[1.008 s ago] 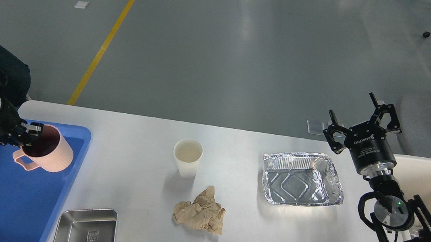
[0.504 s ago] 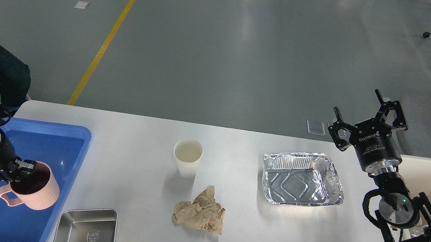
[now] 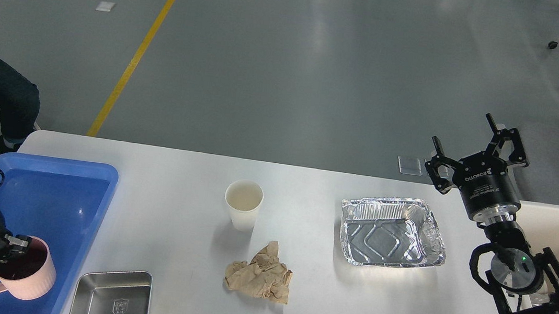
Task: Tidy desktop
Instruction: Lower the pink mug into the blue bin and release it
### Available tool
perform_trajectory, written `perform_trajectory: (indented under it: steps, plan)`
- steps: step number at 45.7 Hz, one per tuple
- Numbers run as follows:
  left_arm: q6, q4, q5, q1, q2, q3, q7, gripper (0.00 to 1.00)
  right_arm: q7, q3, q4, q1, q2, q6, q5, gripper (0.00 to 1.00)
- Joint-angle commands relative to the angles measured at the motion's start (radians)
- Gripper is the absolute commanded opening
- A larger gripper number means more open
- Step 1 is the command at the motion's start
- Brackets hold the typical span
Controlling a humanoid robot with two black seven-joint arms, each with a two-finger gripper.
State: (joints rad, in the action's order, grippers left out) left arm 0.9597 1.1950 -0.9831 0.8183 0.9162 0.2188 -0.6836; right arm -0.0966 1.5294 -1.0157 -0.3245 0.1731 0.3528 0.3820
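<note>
The left gripper (image 3: 11, 247) pinches a pink mug (image 3: 24, 275) in the blue tray (image 3: 63, 206). The right gripper (image 3: 475, 148) is spread wide, far right over the desktop (image 3: 308, 181).

Left gripper (image 3: 11, 248) low with fingers closed together; right gripper (image 3: 475, 148) raised, fingers spread wide.

At the right of the frame, we read the white brand name "ROBOTIQ", upside down, on the black body of our right gripper (image 3: 475, 148). A small embossed shield marks the steel tray (image 3: 111, 298) at lower left; its lettering is illegible.
</note>
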Motion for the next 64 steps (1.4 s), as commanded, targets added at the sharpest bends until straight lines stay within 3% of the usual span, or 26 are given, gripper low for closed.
perform_trajectory:
  steps: [1, 14, 32, 42, 46, 61, 64]
  plan:
    - [0.0, 0.0, -0.005, -0.016, -0.016, -0.004, -0.001, 0.0, 0.0, 0.0, -0.001, -0.001, -0.001, 0.0, 0.0, 1.0]
    - [0.0, 0.0, -0.005, -0.031, -0.019, 0.001, -0.001, 0.0, 0.0, 0.002, -0.001, 0.001, 0.0, 0.002, 0.0, 1.0]
    - [0.0, -0.002, -0.003, -0.028, -0.017, 0.01, 0.003, 0.3, 0.0, 0.0, -0.003, 0.005, -0.001, 0.003, 0.0, 1.0]
    - [0.0, -0.008, 0.001, -0.019, -0.016, 0.043, 0.006, 0.65, 0.0, 0.0, -0.004, 0.013, -0.001, 0.005, 0.0, 1.0]
    - [0.0, -0.026, 0.003, -0.016, -0.016, 0.091, 0.004, 0.98, 0.0, -0.002, -0.004, 0.013, -0.001, 0.006, 0.0, 1.0]
    - [0.0, -0.038, 0.009, -0.028, -0.025, 0.237, 0.004, 0.98, 0.0, -0.005, -0.003, 0.01, 0.0, 0.006, 0.0, 1.0]
    - [0.0, -0.09, 0.007, -0.024, -0.075, 0.249, 0.003, 0.98, 0.0, -0.006, -0.003, 0.009, -0.001, 0.006, 0.0, 1.0]
